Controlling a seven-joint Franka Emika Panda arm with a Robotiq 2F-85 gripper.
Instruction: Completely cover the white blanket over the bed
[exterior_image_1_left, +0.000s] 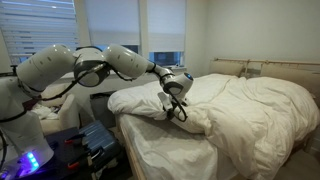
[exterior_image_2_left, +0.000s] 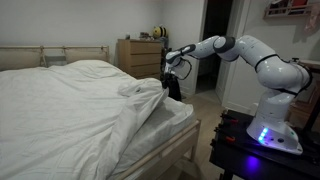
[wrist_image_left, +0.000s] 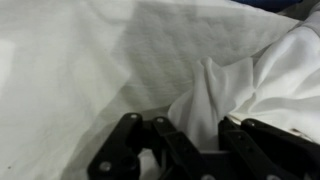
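End effector (exterior_image_1_left: 177, 103) is pressed together on a bunched fold of the white blanket (exterior_image_1_left: 250, 110), at the blanket's edge over a corner of the bed (exterior_image_1_left: 165, 150). In the wrist view the black fingers (wrist_image_left: 255, 140) sit at the bottom of frame with a pleat of white cloth rising between them, so it is pinched, not spread.

In both exterior views the blanket lies over most of the bed, up toward the beige headboard (exterior_image_1_left: 280, 68). It is rucked back at this corner, leaving a strip of flat sheet (exterior_image_2_left: 178, 115) and the mattress side bare. Judged part done: corner and edge not yet covered.

Handling, judged:
- **Stiffness:** puffy, soft and wrinkled, so it will fold and drag rather than slide as one piece.
- **Weight:** it is large, so likely some weight and friction on the sheet. A pull at one point moves mostly the nearby fabric.
- **Surface:** looks neither fragile nor slippery.
- **Where to hold:** the hem or corner, in a thick gather like the present pinch. A thin single layer could slip out.
- **Risk:** the fold pulls free under drag, or the cloth heaps up at the corner.

A wooden dresser (exterior_image_2_left: 138, 55) stands behind the arm, right beside the head of the bed.
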